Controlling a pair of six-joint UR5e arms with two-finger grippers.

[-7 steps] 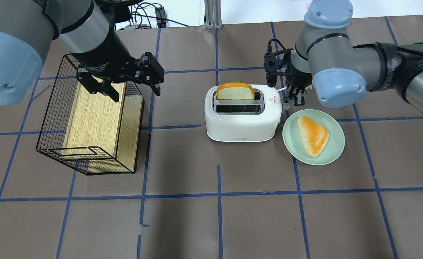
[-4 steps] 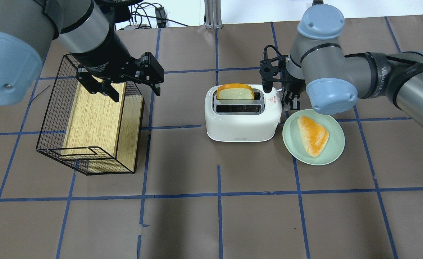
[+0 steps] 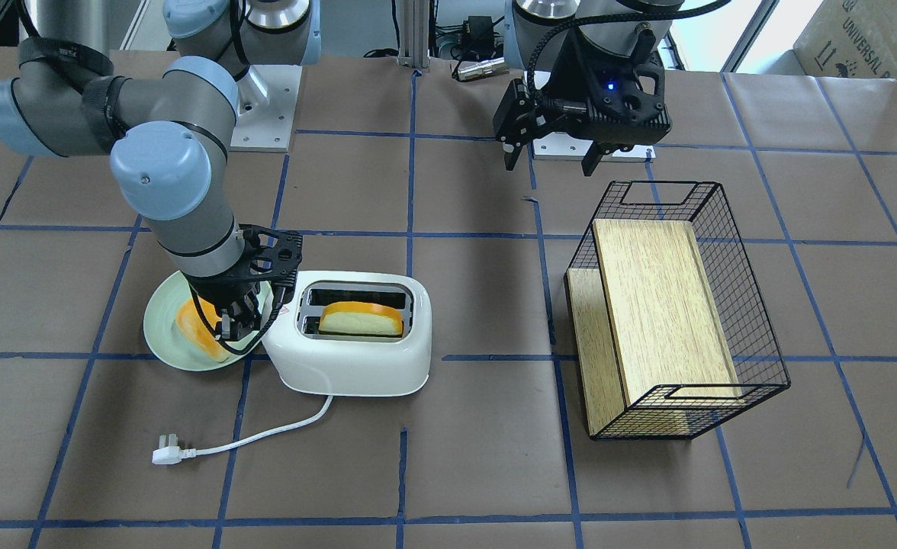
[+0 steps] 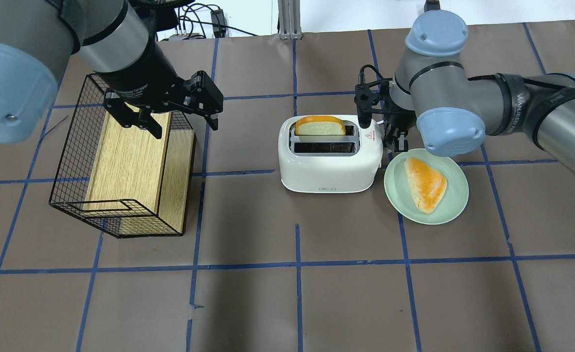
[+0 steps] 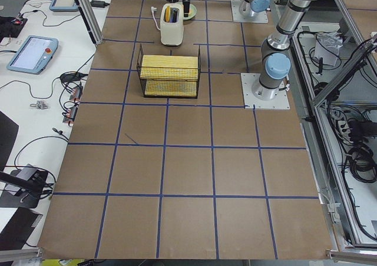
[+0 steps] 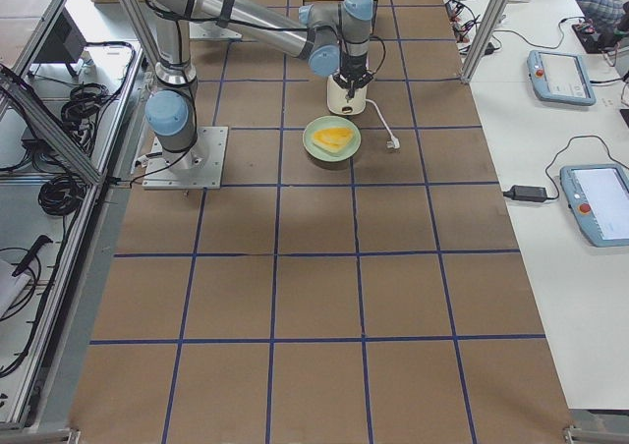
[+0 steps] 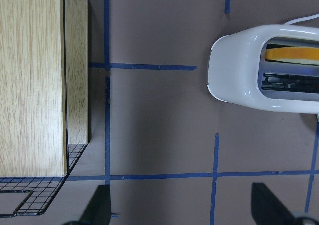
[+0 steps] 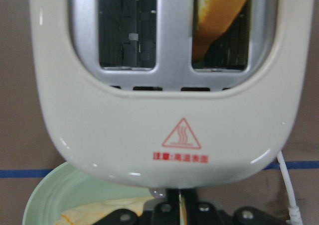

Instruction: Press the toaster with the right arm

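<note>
Surface: brown covering, divided into squares by blue tape. Aluminium frame post at the far edge in the overhead view. White bench along the long side, with teach pendant and cables. Arm bases bolted to white plates.

Toaster: upright, right of centre in the overhead view, slots up. Bread slice seated in the far slot, top crust above the rim. White cord trailing from the far side to a plug lying loose on the surface.

Right tool: pointed down at the right end of the toaster, fingers closed together, gripping nothing. Contact with the toaster hidden by the wrist; cannot tell.

Obstructions: pale green plate just beside the toaster's right end, carrying a triangular pastry. Plate rim directly below the right tool.

Left tool: fingers spread apart, gripping nothing, hovering over the far end of a black wire basket. Basket well apart from the toaster, at left, tilted, holding a wooden box.
</note>
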